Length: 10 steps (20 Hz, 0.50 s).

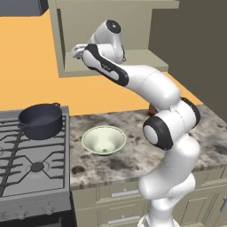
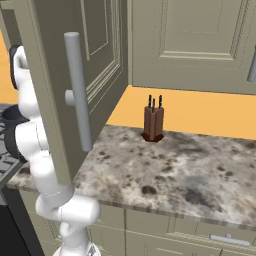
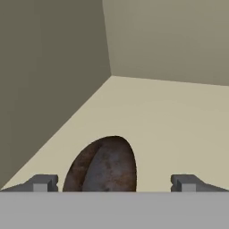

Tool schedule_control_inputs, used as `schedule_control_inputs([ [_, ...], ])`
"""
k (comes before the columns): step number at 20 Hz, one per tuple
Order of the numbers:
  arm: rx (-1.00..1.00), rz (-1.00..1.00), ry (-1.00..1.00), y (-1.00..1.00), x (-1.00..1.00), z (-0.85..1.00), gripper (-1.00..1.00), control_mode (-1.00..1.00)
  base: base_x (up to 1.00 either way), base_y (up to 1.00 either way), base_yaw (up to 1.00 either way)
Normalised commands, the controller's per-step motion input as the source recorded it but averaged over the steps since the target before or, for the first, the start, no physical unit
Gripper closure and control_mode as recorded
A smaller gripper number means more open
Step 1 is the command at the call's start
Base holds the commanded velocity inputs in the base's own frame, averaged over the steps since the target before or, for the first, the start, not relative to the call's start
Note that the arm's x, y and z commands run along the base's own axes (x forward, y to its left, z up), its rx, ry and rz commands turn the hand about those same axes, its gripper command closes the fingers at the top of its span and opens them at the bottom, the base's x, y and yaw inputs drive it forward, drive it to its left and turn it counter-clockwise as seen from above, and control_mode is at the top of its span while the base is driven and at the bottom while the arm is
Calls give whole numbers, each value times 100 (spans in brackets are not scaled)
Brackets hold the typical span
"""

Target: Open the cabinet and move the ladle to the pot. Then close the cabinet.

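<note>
**Reaching into the open cabinet for the ladle**

We see the ladle [image 3: 103, 164] in the hand view as one dark, rust-mottled rounded cup lying on the pale shelf floor of the cabinet [image 1: 133, 58], near the left inner wall. Its handle is cut off by the bottom of that view, so we cannot say which way it points. The end effector [image 3: 114, 182] hangs just above it with its two fingertips [image 3: 42, 182] spread wide apart, one to each side of the cup, holding nothing. We judge that spread is there so the fingers can straddle the cup before closing.

The cabinet door [image 2: 85, 75] stands swung open, its single long bar handle [image 2: 79, 90] facing the right base view, which is why the arm can reach onto the shelf. In the left base view the arm's upper links fold up and into the open cabinet.

Below, one dark pot [image 1: 41, 119] sits on the stove [image 1: 31, 164] to the left, open and ready to receive the ladle. One pale bowl [image 1: 103, 140] rests on the countertop [image 1: 133, 150] just beside the stove, and one knife block [image 2: 153, 124] stands by the wall.

We judge the opening step done; grasp, transfer and closing remain.
</note>
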Motion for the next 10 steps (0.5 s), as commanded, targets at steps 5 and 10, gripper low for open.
schedule_control_inputs([
  [5, 0, 0, 0, 9, 22, -6, -100, -100, 0, 0, 0],
  [10, 0, 0, 0, 10, 15, -13, 100, -100, 0, 0, 0],
])
